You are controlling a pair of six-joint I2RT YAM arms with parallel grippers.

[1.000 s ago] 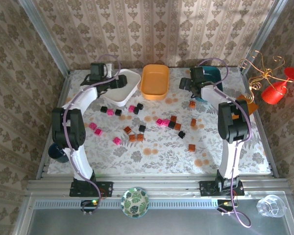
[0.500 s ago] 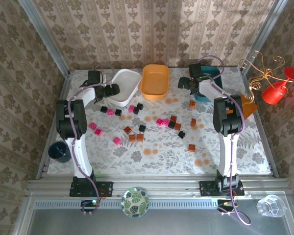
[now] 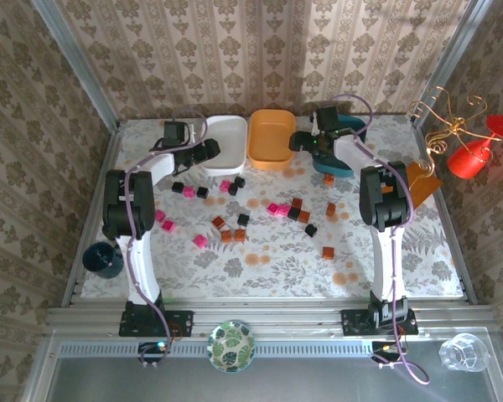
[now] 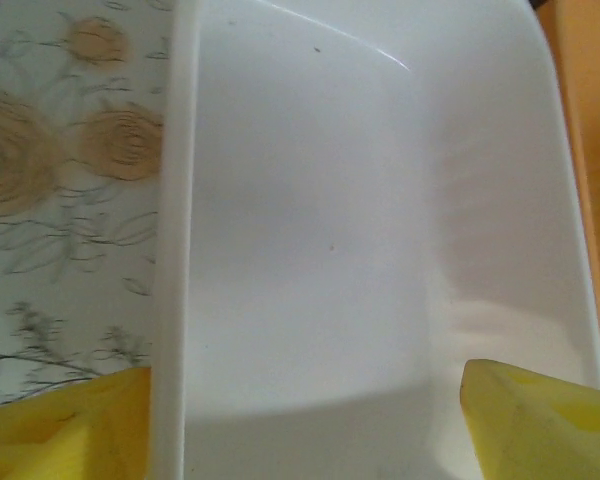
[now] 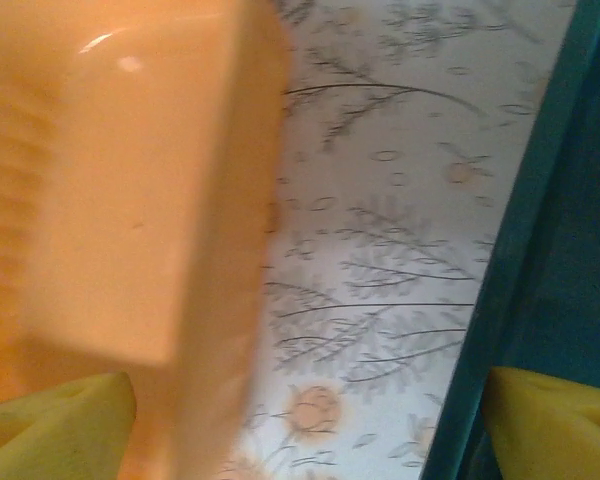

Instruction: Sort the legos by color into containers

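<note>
My left gripper sits at the white tray, which lies just left of the orange tray. Its jaws stand wide and straddle the white tray's rim, with one pad over the cloth and the other inside the tray. They grip nothing. My right gripper hangs just right of the orange tray, between it and the teal tray, jaws spread wide and empty. The legos lie scattered on the cloth, on my side of the orange tray.
</note>
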